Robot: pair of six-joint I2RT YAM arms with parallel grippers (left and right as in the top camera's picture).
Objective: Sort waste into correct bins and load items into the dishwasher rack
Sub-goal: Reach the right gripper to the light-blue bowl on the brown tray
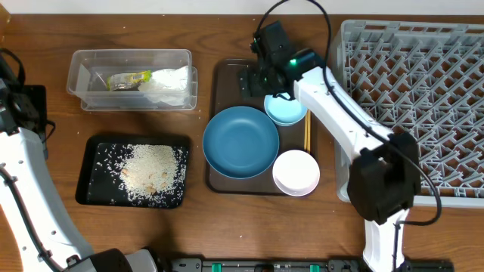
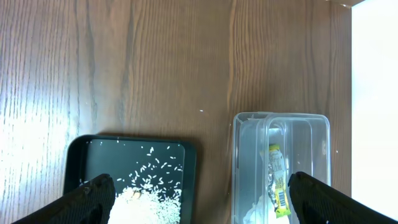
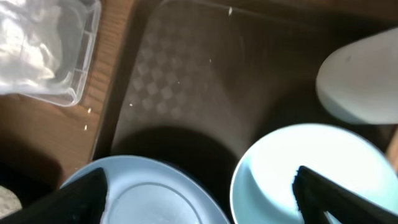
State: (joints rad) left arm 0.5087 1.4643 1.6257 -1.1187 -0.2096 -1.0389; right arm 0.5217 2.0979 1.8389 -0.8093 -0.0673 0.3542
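Tub [image 1: 91, 57] near bench [image 1: 151, 23] far-left corner, wrappers [image 1: 132, 79] inside. Rice tray [image 1: 94, 151] just nearward of tub. Serving tray [image 1: 227, 83] mid-bench: large bowl [image 1: 240, 142] on its left part, small bowl [image 1: 286, 112] far-right, third bowl [image 1: 296, 172] near-right, chopsticks [image 1: 307, 134] between those two. Rack [image 1: 423, 91] at right edge.

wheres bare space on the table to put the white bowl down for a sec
Bare wood runs along the far edge behind the clear plastic container, and along the near edge in front of the black tray of rice. The brown tray is crowded: large blue bowl, small light blue bowl, white bowl, and the right hand over its far end.
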